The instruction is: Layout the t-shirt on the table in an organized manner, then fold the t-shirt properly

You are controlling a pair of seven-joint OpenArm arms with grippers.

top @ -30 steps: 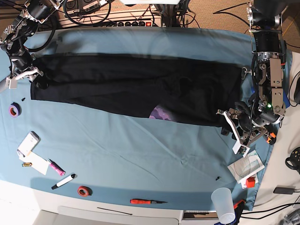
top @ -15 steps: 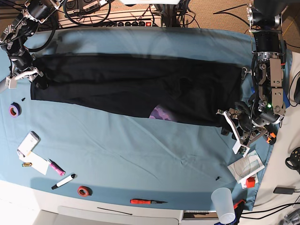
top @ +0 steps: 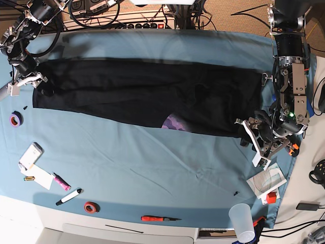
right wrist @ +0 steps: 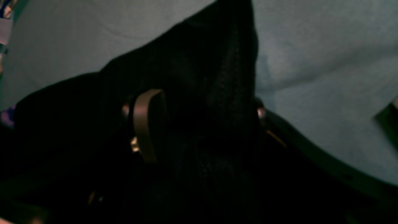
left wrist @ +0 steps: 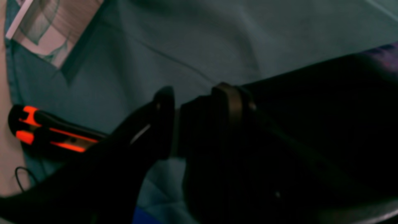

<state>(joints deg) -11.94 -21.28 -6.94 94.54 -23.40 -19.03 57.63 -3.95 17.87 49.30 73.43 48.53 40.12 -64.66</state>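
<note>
The black t-shirt [top: 132, 94] lies stretched in a long band across the light blue table [top: 152, 168], with a patch of purple print [top: 175, 123] at its near edge. My right gripper [top: 43, 86] at the shirt's left end is shut on black fabric; in the right wrist view [right wrist: 202, 124] the cloth bunches between the fingers [right wrist: 146, 124]. My left gripper [top: 247, 133] at the shirt's right near corner is shut on the fabric [left wrist: 279, 140], pinched between its fingers [left wrist: 163, 118] in the left wrist view [left wrist: 192, 115]. The label is hidden.
Along the left and near edges lie a purple tape roll [top: 16, 119], a phone [top: 30, 155], a pink marker [top: 62, 181], a black marker [top: 68, 196], a red tape roll [top: 91, 207] and a red tool [top: 157, 218]. A plastic cup [top: 242, 222], papers [top: 266, 180] and an orange-black tool [left wrist: 46, 133] sit near right.
My right gripper has shifted slightly left and toward the far edge with the shirt's end in it. My left gripper has not visibly moved.
</note>
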